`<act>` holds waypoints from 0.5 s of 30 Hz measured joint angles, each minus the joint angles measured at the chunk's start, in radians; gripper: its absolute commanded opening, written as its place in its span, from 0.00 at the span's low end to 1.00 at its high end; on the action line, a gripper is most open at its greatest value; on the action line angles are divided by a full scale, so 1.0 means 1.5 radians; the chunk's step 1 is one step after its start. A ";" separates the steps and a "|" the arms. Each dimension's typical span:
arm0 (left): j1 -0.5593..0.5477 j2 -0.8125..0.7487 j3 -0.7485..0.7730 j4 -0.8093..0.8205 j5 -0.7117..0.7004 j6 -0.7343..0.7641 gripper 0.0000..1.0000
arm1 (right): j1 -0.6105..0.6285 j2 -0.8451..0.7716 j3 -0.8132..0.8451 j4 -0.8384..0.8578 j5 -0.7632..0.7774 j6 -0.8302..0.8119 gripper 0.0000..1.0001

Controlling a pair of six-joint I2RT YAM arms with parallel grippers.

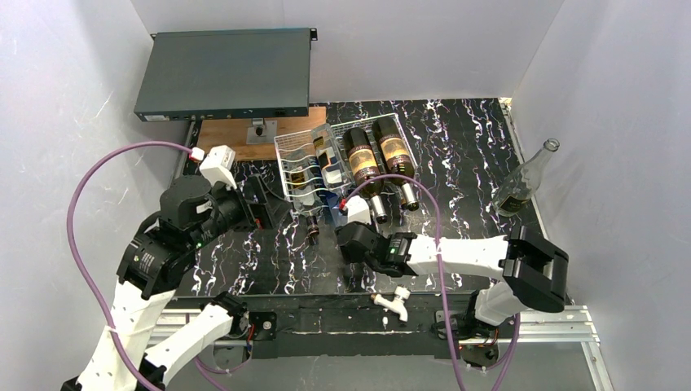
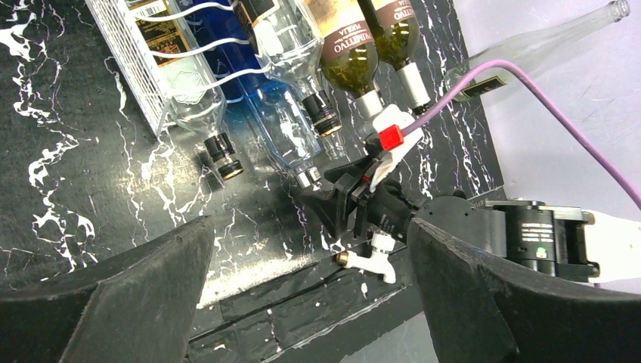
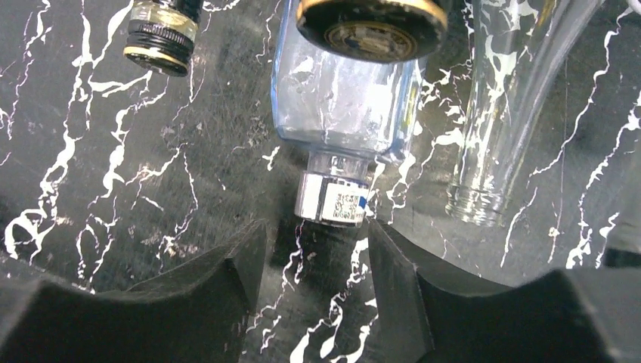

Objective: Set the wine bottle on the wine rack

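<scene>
The white wire wine rack [image 1: 297, 151] [image 2: 128, 53] stands mid-table with several bottles lying in its slots, necks toward the arms. A pale blue clear bottle [image 2: 283, 136] [image 3: 340, 83] lies in it, and its silver cap [image 3: 332, 198] sticks out in front. My right gripper [image 1: 349, 238] [image 3: 317, 265] sits low on the table just short of that cap, jaws partly apart with nothing between them. An empty clear wine bottle [image 1: 525, 179] [image 2: 544, 38] stands upright near the right wall. My left gripper [image 2: 302, 302] hangs wide open and empty left of the rack.
Two brown bottles [image 1: 363, 159] fill the rack's right slots. A dark grey metal box [image 1: 224, 73] rests on a wooden board [image 1: 236, 134] at the back left. A white tap [image 1: 393, 303] lies at the table's front edge. A clear glass neck [image 3: 484, 151] lies right of the cap.
</scene>
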 measured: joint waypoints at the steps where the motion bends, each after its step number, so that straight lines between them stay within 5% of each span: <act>1: 0.000 -0.004 0.000 -0.001 0.000 0.000 0.98 | 0.000 0.006 -0.003 0.013 0.004 -0.005 0.54; 6: 0.000 -0.012 0.000 -0.002 0.000 0.000 0.98 | 0.000 0.050 -0.005 0.047 0.024 -0.016 0.43; 15: 0.000 -0.030 -0.009 -0.015 -0.002 0.000 0.98 | 0.000 0.086 0.003 0.087 0.057 -0.038 0.37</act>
